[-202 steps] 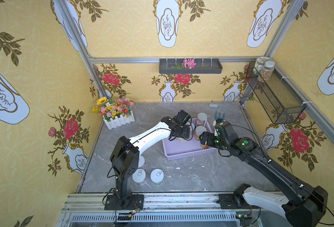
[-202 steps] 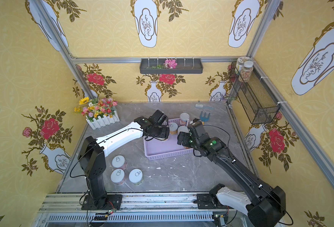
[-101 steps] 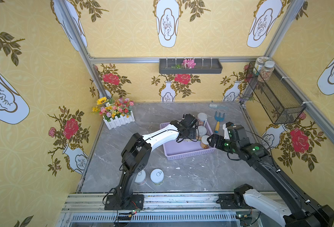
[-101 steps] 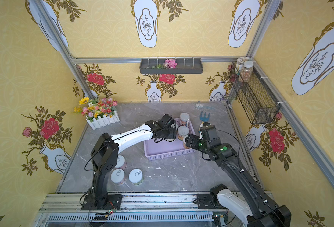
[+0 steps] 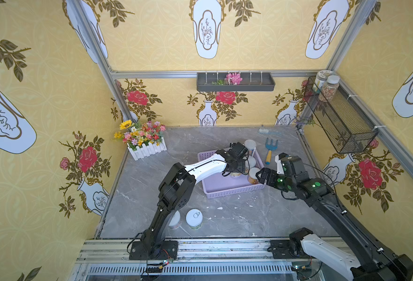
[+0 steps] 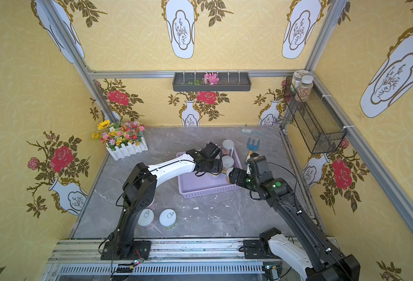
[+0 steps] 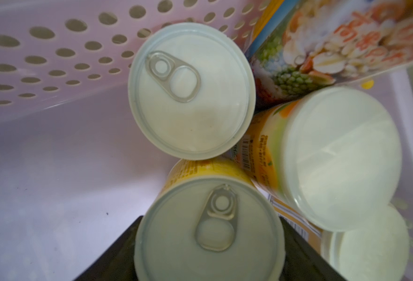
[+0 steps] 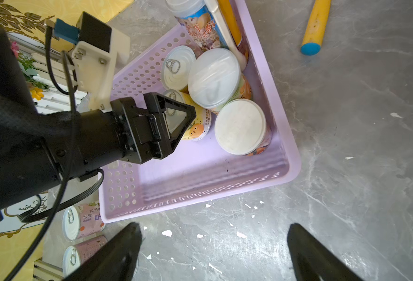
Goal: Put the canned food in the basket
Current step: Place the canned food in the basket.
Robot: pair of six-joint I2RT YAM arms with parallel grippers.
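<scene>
Your left gripper point(image 8: 187, 119) is clamped on the yellow can point(image 8: 197, 129). In the left wrist view, a dark finger shows on either side of its pull-tab top. Compared with a second ago, that gripper sits further in over the basket point(image 5: 234, 192) and is now right beside the cluster at its far right end. The left arm's elbow has swung up and inward with it. The can is low inside the basket, but you cannot tell whether its base touches the floor.

Your right gripper point(image 8: 214, 228) has its fingers wide apart and holds nothing. A second ago it reached in over the basket's right side. Now it hangs just outside the near right corner, over the table point(image 5: 225, 219), much as it did half a second ago. With that arm pulled back, the blue rake point(image 5: 271, 145) shows whole.

Inside the basket, the tall jar point(image 5: 250, 145) stands in the far right corner with a silver-topped can point(image 8: 177, 67) beside it. A white-lidded orange can point(image 8: 214, 77) and a second orange can point(image 8: 240, 126) sit along the right wall, all close together. Outside, near the left arm's base, a pull-tab can point(image 6: 168, 218) and a pink can point(image 6: 145, 217) stand where they were. A third can point(image 6: 153, 205) is mostly hidden behind the arm.
</scene>
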